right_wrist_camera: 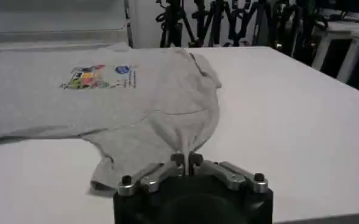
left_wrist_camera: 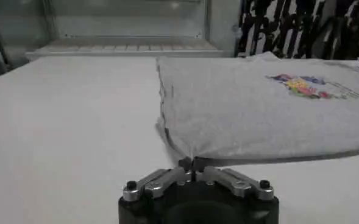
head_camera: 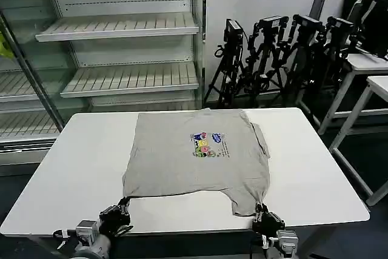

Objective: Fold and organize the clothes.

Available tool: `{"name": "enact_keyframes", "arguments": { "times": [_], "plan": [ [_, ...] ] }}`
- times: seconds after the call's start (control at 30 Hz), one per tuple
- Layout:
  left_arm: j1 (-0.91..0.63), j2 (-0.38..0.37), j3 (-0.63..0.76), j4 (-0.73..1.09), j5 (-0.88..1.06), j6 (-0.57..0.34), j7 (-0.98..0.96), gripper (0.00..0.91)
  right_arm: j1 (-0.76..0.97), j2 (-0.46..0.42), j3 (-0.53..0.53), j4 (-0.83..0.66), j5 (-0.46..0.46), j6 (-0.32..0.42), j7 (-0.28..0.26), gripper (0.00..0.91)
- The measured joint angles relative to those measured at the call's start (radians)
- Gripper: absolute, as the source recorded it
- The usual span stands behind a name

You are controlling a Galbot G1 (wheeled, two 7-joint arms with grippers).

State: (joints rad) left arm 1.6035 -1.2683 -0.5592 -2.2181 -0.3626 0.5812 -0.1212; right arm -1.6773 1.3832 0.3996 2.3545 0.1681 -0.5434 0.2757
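At the near edge of the white table, the left gripper pinches the left front corner of the grey T-shirt, fingers closed on the cloth. Ahead of both grippers the shirt lies spread, its coloured print facing up. Further right, the right gripper is clamped on the shirt's right front corner.

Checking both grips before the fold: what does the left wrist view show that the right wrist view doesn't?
Left wrist view alone: the left gripper shut on the T-shirt at its near left corner, and shelving behind. Right wrist view alone: the right gripper pinching the near right corner, with a folded sleeve beyond. Both: the chest print and the white table.
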Motion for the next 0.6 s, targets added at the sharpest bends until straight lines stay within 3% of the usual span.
{"name": "enact_keyframes", "arguments": {
  "times": [0.33, 0.6],
  "plan": [
    [0.109, 0.003, -0.045, -0.170, 0.019, -0.002, -0.011, 0.020, -0.094, -0.015, 0.030, 0.146, -0.006, 0.039, -0.012, 0.000],
    [0.136, 0.038, -0.059, -0.225, 0.020, -0.003, -0.012, 0.020, -0.021, -0.036, 0.044, 0.141, 0.030, 0.071, 0.006, 0.000]
  ]
}}
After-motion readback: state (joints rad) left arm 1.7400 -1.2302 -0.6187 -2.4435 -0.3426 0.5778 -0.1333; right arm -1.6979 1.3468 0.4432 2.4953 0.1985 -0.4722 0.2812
